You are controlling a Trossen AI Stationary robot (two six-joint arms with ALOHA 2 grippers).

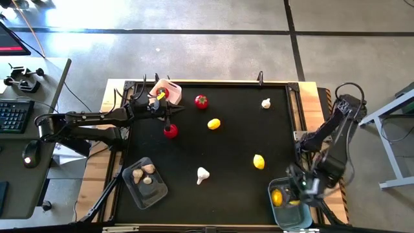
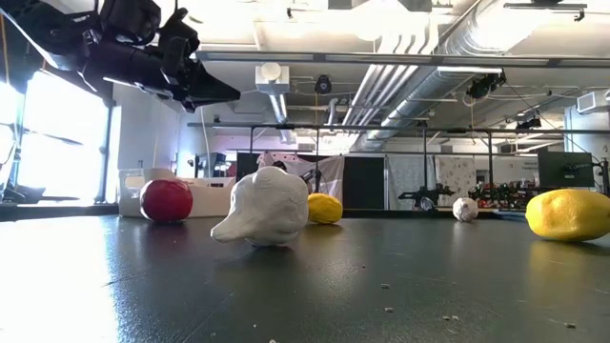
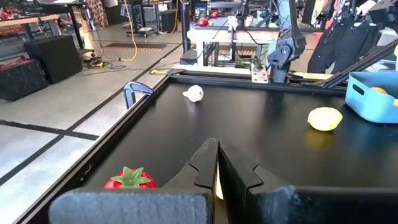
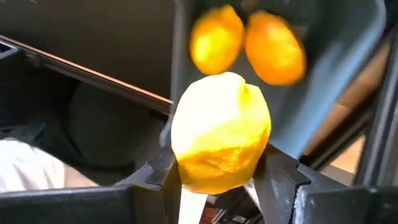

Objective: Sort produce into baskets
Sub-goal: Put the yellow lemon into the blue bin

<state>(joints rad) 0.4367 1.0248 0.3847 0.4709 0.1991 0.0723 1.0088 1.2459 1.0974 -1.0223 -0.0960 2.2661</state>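
Lemon [image 4: 221, 134] in right end effector [image 4: 217, 177] hides its fingertips.

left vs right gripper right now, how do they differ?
Left gripper: fingers pressed together, holding nothing, up by the white basket at the table's far left. Right gripper: clamped on a lemon, hanging over the blue basket at the near right corner, which already holds two lemons. Shared: both sit at a basket.
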